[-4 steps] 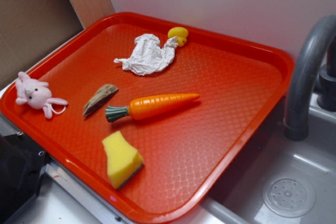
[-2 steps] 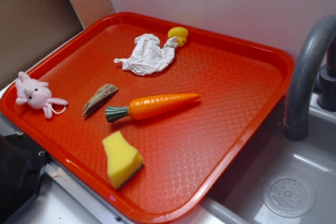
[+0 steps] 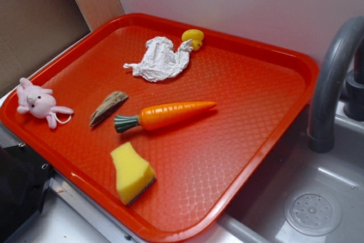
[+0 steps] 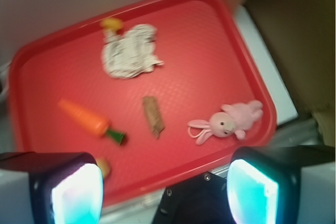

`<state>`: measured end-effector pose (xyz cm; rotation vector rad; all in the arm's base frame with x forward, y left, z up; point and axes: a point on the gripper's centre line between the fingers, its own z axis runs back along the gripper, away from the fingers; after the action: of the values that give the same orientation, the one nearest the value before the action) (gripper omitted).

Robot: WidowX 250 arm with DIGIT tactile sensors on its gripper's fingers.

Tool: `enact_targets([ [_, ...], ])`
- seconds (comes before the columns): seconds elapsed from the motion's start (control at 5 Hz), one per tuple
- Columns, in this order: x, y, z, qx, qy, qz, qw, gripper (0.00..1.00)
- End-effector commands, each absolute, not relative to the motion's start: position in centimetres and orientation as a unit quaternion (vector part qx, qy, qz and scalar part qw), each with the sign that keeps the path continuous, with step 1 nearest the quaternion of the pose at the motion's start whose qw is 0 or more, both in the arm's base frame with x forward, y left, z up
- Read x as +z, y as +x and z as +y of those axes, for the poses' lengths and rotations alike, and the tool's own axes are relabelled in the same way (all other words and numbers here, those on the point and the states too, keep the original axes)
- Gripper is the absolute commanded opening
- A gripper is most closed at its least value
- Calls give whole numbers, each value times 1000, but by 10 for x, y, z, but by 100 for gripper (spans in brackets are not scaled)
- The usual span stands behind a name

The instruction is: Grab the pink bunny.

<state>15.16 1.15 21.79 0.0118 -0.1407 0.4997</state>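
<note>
Hovering high above the tray, the gripper [image 4: 165, 184] shows in the wrist view as two lit pads [image 4: 79, 195] spread wide apart with nothing between them, so it is open and holds nothing; in the exterior view only a dark sliver at the top left corner may be the arm, too little to tell. The wide spread suits a soft target taken from above, my guess. Above the right pad in the wrist view lies the pink bunny [image 4: 227, 122], on its side with ears pointing toward the carrot side and its looped string by the ears. In the exterior view the pink bunny [image 3: 37, 102] sits at the left edge of the red tray [image 3: 244, 140], against the rim, so a finger landing on the rim side may hit the raised lip. Nearest neighbour is a brown wedge-shaped piece [image 3: 108, 107], just right of the bunny but apart from it, so there is room for the other finger. Further right lies the carrot [image 3: 165, 114], near it the yellow sponge [image 3: 131, 172], and at the far side the white crumpled paper [image 3: 159, 58] touching the yellow duck [image 3: 193, 38], all well apart from the bunny. Approach not yet begun, judging from the height.
</note>
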Motion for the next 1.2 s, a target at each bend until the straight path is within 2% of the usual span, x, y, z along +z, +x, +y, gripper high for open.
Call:
enact_targets([
  [0.0, 164, 146, 73, 480, 50, -30, 876, 100],
  [0.2, 130, 133, 89, 546, 42, 1, 837, 100],
  [0.4, 103, 129, 101, 531, 33, 7, 847, 100],
  [0.6, 82, 121, 112, 515, 31, 31, 856, 100],
  [0.8, 62, 121, 122, 484, -11, 24, 875, 100],
  [1.0, 44, 122, 125, 466, -41, 34, 883, 100],
])
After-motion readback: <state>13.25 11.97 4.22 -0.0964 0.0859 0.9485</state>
